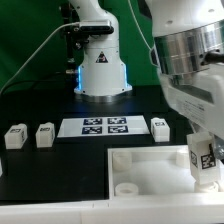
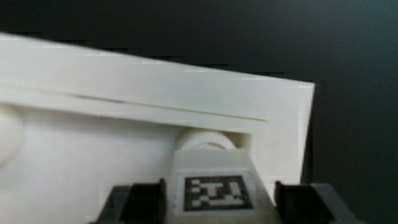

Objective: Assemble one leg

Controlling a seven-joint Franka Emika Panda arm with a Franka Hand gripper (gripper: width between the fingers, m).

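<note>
1. Tool (image 1: 204,166), at the exterior view's right: its fingers (image 2: 134,206) are pinching the held leg (image 1: 205,156), one on each side. The tagged face is uncovered, and the block appears to hang upright, probably so that its lower end can go straight down into a socket.
2. First loose leg (image 1: 14,135), far left on the dark worktop (image 1: 40,175). It stands close beside the second, presumably parked where it is easy to reach.
3. Second loose leg (image 1: 44,133), just right of the first and in the same row.
4. Marker board (image 1: 102,126), lying flat at the centre in front of the robot base (image 1: 100,70). It carries only printed tags and takes no part in the assembly.
5. Third loose leg (image 1: 160,126), just right of the board.
6. Tray (image 1: 150,168), near and right. The held leg is over its right portion.
7. Round socket (image 2: 214,140): in the wrist view it lies just beyond the held leg, so the step in hand is judged to be alignment before insertion. Whether the leg touches the tray cannot be told.
</note>
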